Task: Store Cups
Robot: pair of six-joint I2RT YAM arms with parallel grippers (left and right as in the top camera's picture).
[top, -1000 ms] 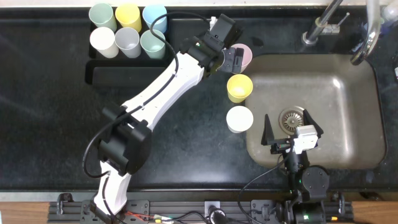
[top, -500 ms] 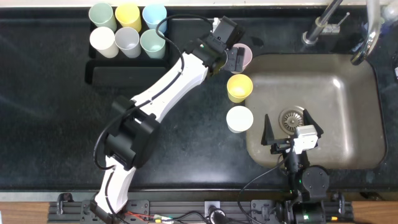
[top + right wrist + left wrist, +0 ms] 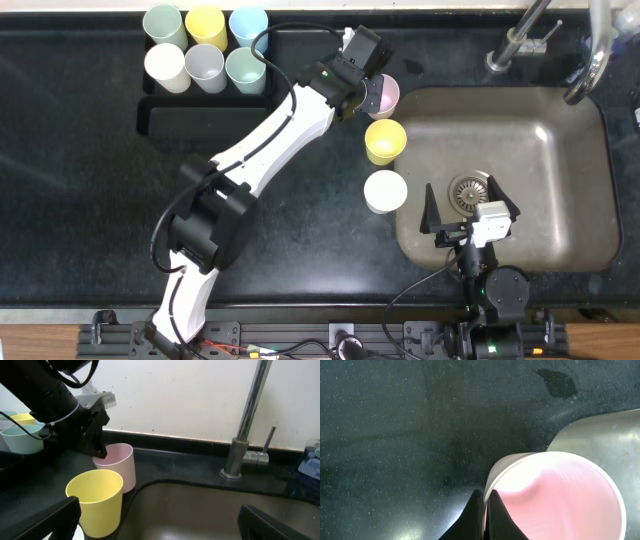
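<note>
A pink cup (image 3: 387,96) stands upright on the dark counter at the sink's far left corner. My left gripper (image 3: 367,92) is shut on its rim, one finger inside and one outside (image 3: 485,510); the cup (image 3: 555,495) opens wide beside the fingers. In the right wrist view the pink cup (image 3: 119,465) stands behind a yellow cup (image 3: 97,501), with the left gripper (image 3: 99,451) at its rim. The yellow cup (image 3: 385,140) and a white cup (image 3: 385,190) stand along the sink's left edge. My right gripper (image 3: 470,207) is open over the sink, holding nothing.
A black tray (image 3: 190,122) at the back left holds several upright cups (image 3: 206,62) in its far part. The steel sink (image 3: 560,170) has a drain (image 3: 468,189), and a faucet (image 3: 248,420) rises behind it. A bottle (image 3: 310,465) stands at the right.
The left gripper has settled onto the pink cup's rim and its fingers have shut on it. The right arm has not moved.
</note>
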